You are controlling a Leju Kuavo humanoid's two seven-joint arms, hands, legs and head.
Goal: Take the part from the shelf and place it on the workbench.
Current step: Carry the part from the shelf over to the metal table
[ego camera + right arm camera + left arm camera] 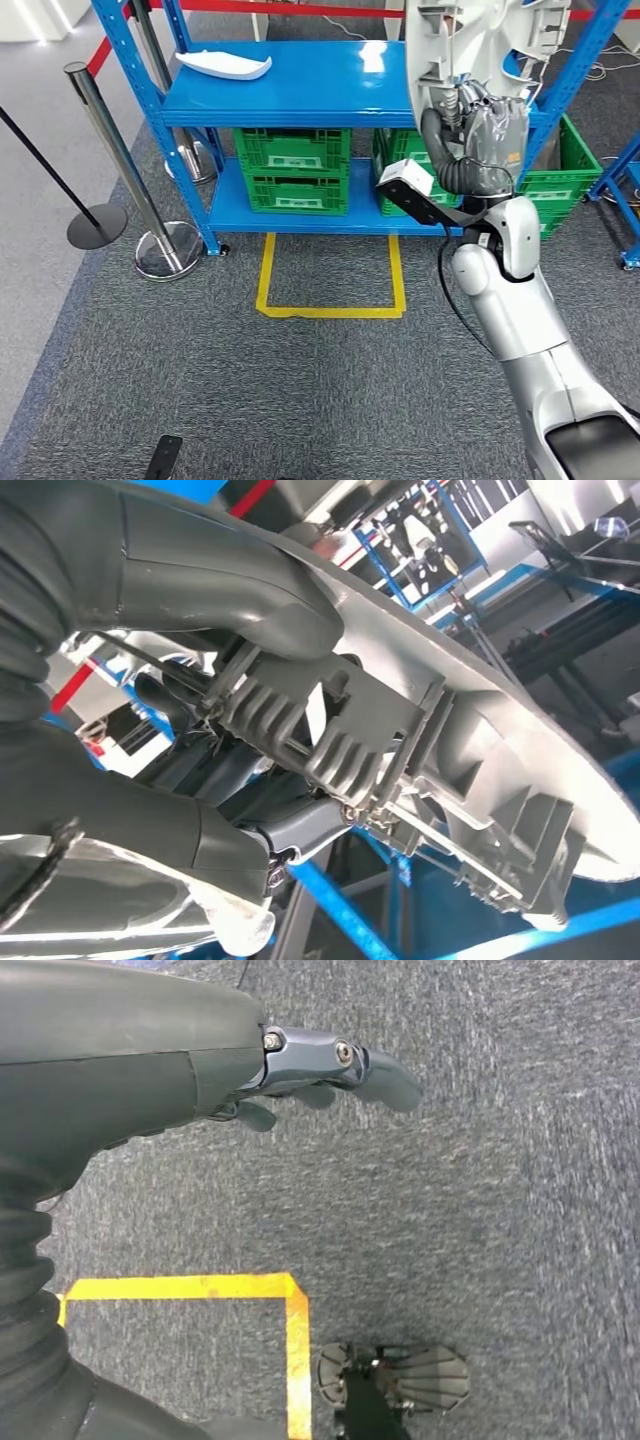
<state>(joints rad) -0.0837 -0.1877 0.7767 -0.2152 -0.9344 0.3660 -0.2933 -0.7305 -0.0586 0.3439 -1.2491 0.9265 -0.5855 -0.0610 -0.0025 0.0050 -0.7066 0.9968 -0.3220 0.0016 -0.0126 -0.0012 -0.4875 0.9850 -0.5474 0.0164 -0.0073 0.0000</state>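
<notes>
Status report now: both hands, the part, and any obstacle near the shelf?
Right hand grips white part, lifted off blue shelf. Left hand hangs open over carpet. Stanchion posts stand left of shelf.

White part (483, 40), blue shelf (302, 85)

Bright, even indoor light fills the head view, seemingly from overhead. A white glare patch sits on the top board of the blue shelf (302, 80) near the middle of its length, and the silver right arm (528, 330) carries soft highlights. Shadows are faint; a weak one lies under the shelf's lower board. The head picture is sharp in the middle and slightly bowed at its edges. In the left wrist view the grey carpet (468, 1190) is evenly lit and mildly soft. The right wrist view is contrasty: the white part (468, 740) close up looks shaded and grey, the background bright, perhaps blurred.
</notes>
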